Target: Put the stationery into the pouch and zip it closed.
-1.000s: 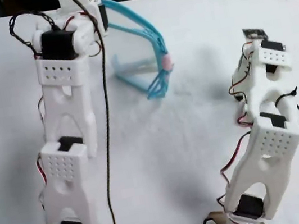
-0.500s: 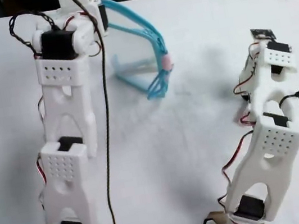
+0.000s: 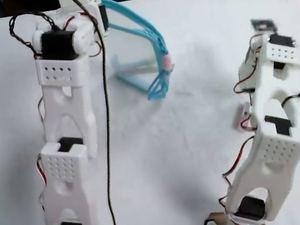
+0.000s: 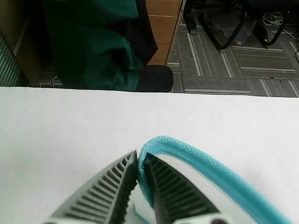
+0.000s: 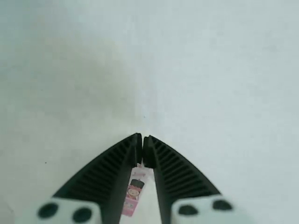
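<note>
Loading is in hand: left fingers [image 4: 110,191] clamp the pouch [image 3: 151,32] rim at twelve o'clock on the table [image 3: 200,139]; right fingers [image 5: 103,182] are shut and empty above a pink stationery piece [image 5: 133,191] near three o'clock; next, pick it up and carry it into the mouth.

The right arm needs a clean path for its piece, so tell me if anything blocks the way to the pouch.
Nothing visible does. Only bare table lies between the right gripper, shut and empty above a small pink stationery piece, and the pouch. The left gripper pinches the pouch's blue rim.
</note>
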Controlling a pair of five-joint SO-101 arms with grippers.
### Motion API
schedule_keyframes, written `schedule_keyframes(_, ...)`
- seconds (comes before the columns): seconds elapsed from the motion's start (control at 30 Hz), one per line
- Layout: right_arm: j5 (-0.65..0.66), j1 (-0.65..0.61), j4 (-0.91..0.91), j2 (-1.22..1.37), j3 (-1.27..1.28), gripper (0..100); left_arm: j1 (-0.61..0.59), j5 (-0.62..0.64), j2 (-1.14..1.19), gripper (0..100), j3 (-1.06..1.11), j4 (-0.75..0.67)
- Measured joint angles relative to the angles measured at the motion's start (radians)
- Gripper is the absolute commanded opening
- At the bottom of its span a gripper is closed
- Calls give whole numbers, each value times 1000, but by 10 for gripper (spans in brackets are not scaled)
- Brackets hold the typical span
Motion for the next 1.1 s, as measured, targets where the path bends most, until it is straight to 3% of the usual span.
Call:
schedule_keyframes(0.1,0,-6,3,-61,0,89,0,0,0,22,0,0)
schedule_keyframes(0.23,0,-2,68,-71,8,357,0,0,0,22,0,0)
schedule_keyframes(0.3,0,-5,120,-71,32,408,0,0,0,22,0,0)
schedule_keyframes(0.43,-21,-21,152,-71,97,302,0,0,0,22,0,0)
schedule_keyframes(0.6,-107,-21,49,-71,238,176,0,0,0,22,0,0)
schedule_keyframes(0.8,-117,-21,-143,-72,402,170,0,0,0,22,0,0)
schedule_keyframes(1.03,-118,-29,-175,-83,419,167,0,0,0,22,0,0)
schedule_keyframes(1.1,-118,-31,-176,-83,419,128,0,0,0,22,0,0)
